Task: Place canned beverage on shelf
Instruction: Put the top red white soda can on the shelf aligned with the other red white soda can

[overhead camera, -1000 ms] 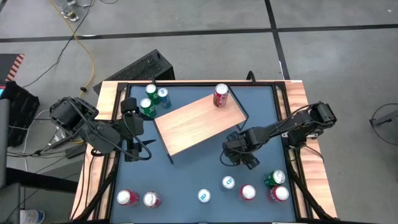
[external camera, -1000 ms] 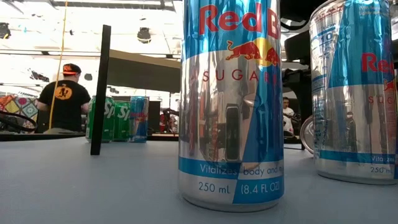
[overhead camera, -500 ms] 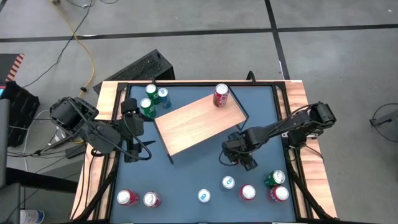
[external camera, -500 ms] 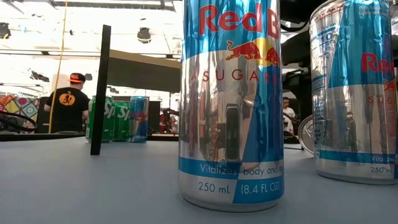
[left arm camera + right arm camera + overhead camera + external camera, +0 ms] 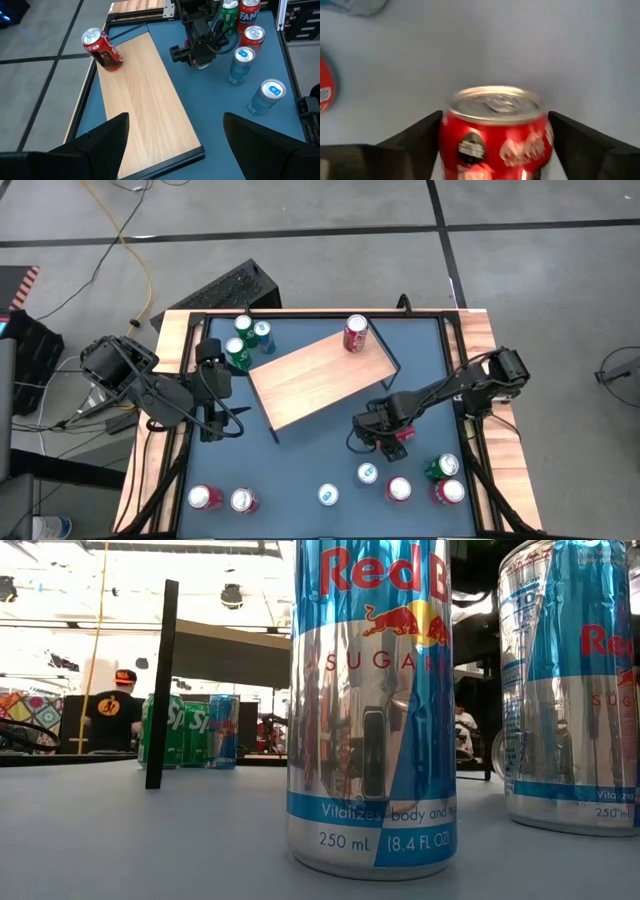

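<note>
Red metal showed between your right gripper's point(image 5: 384, 436) fingers point(image 5: 410, 145), which had not been so a second before: the arm had shifted a little toward the near edge of the table point(image 5: 290, 465), and a cola can point(image 5: 496, 131) now lay on its side on the blue surface with one finger at each side. Those fingers stood wide; whether they pressed the can's wall could not be told. Your left arm and every other can had kept their places. In the low view, the person in a black shirt point(image 5: 112, 706) beyond the table stood in a slightly different spot.

The shelf point(image 5: 315, 380) lay askew across the middle of the table. It carried a single red can point(image 5: 355, 333), upright at its far right corner. Two green cans point(image 5: 239, 340) and one blue can point(image 5: 263, 333) stood on the table just beside the shelf's far left corner.

Two red cans point(image 5: 224, 499) stood at the near left. At the near right, two slim blue cans point(image 5: 368, 473), two more red cans point(image 5: 398, 488) and a green can point(image 5: 445, 467) were grouped near the right gripper.

Your right arm reached in from the table's right edge, with its gripper between the shelf and that near-right group. Your left gripper point(image 5: 238, 423) waited at the left side of the table, aimed along the shelf, its fingers point(image 5: 100, 145) wide and empty.
</note>
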{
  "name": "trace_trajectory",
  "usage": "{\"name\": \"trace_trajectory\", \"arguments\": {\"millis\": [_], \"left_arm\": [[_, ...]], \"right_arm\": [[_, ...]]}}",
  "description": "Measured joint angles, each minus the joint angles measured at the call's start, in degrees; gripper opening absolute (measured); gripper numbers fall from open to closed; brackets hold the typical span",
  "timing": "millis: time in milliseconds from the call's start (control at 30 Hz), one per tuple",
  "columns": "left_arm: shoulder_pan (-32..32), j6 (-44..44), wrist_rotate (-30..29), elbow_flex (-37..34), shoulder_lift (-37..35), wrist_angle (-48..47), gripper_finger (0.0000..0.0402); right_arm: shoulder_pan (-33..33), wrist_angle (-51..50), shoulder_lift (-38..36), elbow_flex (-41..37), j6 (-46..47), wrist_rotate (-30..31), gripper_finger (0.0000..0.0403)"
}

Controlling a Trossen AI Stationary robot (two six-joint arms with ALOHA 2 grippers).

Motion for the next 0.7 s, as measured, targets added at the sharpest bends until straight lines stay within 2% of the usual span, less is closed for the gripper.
{"name": "trace_trajectory", "arguments": {"millis": [133, 167, 400, 700], "left_arm": [[0.0, -0.3, 0.1, 0.0, 0.0, 0.0, 0.0309], [0.0, -0.4, 0.3, 0.0, 0.0, 0.0, 0.0309], [0.0, -0.4, 0.4, 0.0, 0.0, -0.1, 0.0309], [0.0, -0.3, 0.5, 0.0, 0.0, -0.8, 0.0309]], "right_arm": [[1.3, 1.1, 0.7, 0.2, 0.8, 1.5, 0.0266], [1.6, 1.4, 0.7, 0.2, 1.4, 1.8, 0.0262], [2.9, 3.8, -3.2, -0.1, 9.4, 4.7, 0.0262], [8.2, 9.0, -19.2, -4.7, 23.1, 15.1, 0.0262]]}}
